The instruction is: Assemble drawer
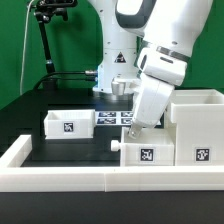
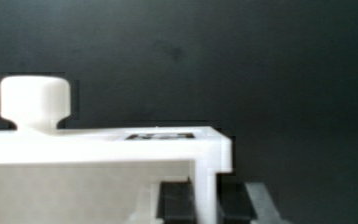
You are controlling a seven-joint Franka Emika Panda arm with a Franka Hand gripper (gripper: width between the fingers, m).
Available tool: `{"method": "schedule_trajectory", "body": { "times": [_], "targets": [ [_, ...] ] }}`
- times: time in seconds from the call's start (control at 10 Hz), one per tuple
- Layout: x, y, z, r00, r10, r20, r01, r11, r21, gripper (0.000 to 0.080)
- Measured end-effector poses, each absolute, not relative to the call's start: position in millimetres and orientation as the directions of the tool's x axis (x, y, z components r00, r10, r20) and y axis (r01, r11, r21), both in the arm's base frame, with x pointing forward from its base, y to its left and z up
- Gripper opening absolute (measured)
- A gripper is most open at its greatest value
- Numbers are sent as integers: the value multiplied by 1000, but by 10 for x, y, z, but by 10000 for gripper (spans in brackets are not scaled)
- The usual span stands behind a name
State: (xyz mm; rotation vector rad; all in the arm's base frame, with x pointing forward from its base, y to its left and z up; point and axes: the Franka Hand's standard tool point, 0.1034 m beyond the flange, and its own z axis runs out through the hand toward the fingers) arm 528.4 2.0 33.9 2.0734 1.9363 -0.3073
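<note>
My gripper (image 1: pixel 140 128) reaches down onto a small white knobbed tray (image 1: pixel 146 151) near the front wall. In the wrist view its dark fingers (image 2: pixel 179 203) stand on either side of the tray's thin side wall (image 2: pixel 206 185), shut on it. The tray's knob (image 2: pixel 34 100) and a tag (image 2: pixel 158 134) show there; in the exterior view the knob (image 1: pixel 116 146) points to that view's left. The tall white housing (image 1: pixel 198 125) stands right against the tray on the exterior view's right; I cannot tell if the tray is partly inside. A second tray (image 1: pixel 68 122) sits at the left.
A low white border wall (image 1: pixel 90 178) runs along the front and up the left side. The marker board (image 1: pixel 113 117) lies flat by the robot's base. A black camera stand (image 1: pixel 45 45) rises at the back left.
</note>
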Motion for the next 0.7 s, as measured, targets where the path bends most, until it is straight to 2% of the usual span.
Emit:
{"method": "schedule_trajectory", "body": {
  "times": [0.2, 0.7],
  "targets": [
    [5346, -121, 353, 42, 961, -273, 997, -23, 75, 46],
    [5338, -185, 336, 43, 964, -262, 997, -25, 72, 46]
  ]
}}
